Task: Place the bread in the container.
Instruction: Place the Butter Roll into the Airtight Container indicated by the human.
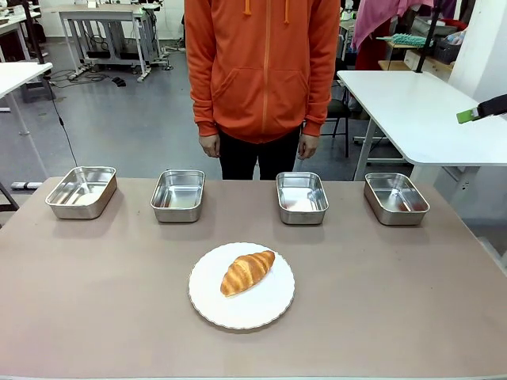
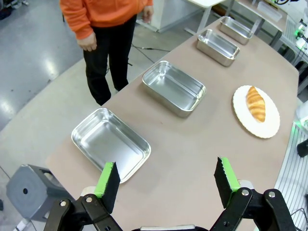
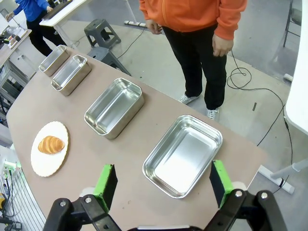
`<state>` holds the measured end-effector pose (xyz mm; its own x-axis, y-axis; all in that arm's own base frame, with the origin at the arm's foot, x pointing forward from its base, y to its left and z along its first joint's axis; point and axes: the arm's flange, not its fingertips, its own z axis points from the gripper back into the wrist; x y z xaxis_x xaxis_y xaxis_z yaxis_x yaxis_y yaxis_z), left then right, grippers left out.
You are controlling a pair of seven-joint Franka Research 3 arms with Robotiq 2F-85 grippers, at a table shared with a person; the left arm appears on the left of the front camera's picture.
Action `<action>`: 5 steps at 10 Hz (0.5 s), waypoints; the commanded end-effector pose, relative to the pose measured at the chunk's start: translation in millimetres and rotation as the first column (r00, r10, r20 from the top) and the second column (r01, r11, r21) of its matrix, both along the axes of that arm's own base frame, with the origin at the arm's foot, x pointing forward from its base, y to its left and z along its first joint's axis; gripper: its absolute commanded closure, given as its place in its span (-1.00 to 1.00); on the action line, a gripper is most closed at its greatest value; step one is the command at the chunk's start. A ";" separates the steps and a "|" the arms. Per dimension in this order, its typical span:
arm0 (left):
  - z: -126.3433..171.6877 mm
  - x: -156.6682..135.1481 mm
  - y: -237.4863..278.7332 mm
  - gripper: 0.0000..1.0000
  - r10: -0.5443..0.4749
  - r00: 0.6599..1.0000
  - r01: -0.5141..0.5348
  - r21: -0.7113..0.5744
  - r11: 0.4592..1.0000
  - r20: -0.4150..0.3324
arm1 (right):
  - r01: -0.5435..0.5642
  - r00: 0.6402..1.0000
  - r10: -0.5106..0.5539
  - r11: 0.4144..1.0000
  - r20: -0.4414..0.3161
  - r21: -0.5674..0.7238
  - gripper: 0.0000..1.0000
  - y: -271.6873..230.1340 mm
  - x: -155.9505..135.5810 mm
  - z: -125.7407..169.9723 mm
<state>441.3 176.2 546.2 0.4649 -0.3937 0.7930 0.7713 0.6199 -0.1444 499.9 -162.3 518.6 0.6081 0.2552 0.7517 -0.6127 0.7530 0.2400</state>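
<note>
**Front view.** A golden-brown, ridged croissant (image 1: 247,271) lies on a round white scallop-edged plate (image 1: 207,305) at the near middle of the brown table (image 1: 95,317). Four shiny rectangular stainless-steel pans (image 1: 177,195) stand in a row beyond the plate, all empty. A person in an orange hoodie (image 1: 261,63) stands at the far side, arms down. The right gripper (image 1: 478,112) shows at the right edge, raised above the table.

**Left wrist view.** The left gripper (image 2: 166,175) is released, its fingers spread wide with nothing between them. It hangs over the table just beside the end pan (image 2: 110,144). The croissant (image 2: 255,103) rests on the plate, well apart.

**Right wrist view.** The right gripper (image 3: 162,182) is released and holds nothing, over the opposite end pan (image 3: 184,155). The croissant (image 3: 50,144) sits on the plate, well apart.
</note>
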 end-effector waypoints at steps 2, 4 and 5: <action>2.2 -1.2 0.2 -1.00 -0.010 1.000 0.010 -0.005 1.000 0.007 | 0.000 1.000 0.000 1.000 0.006 -0.001 -1.00 1.3 0.4 1.4; 2.2 -1.2 0.2 -1.00 -0.010 1.000 0.010 -0.005 1.000 0.007 | 0.000 1.000 0.000 1.000 0.006 -0.001 -1.00 1.3 0.4 1.4; 2.2 -1.2 0.2 -1.00 -0.010 1.000 0.010 -0.005 1.000 0.007 | 0.000 1.000 0.000 1.000 0.006 -0.001 -1.00 1.3 0.4 1.4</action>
